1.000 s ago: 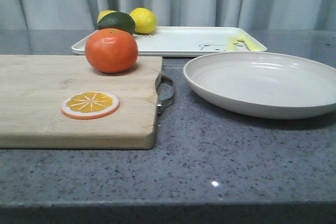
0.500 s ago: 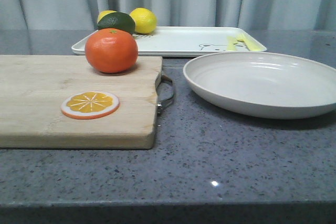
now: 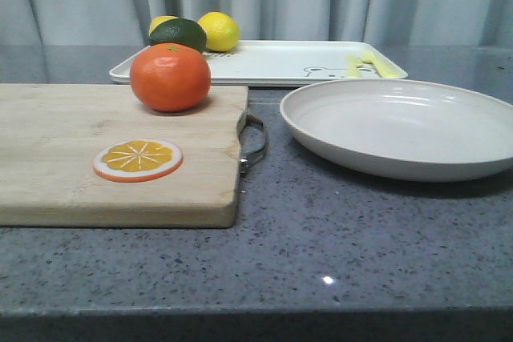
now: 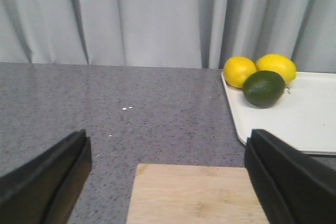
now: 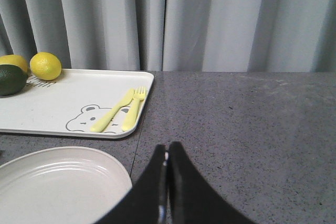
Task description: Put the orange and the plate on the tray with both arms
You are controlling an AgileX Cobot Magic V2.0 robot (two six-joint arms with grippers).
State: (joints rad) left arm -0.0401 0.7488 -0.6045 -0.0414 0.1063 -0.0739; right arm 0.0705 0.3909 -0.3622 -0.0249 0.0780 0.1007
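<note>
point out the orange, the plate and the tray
orange (image 3: 170,78), front view, middle of its front face
plate (image 3: 401,127), front view, bare centre of its bowl
tray (image 3: 280,62), front view, bare middle of its floor

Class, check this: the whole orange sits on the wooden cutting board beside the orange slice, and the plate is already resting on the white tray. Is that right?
One thing is wrong. The plate is not on the tray; it rests on the grey countertop in front of it, as the front view shows. The orange does sit on the cutting board near the orange slice.
</note>
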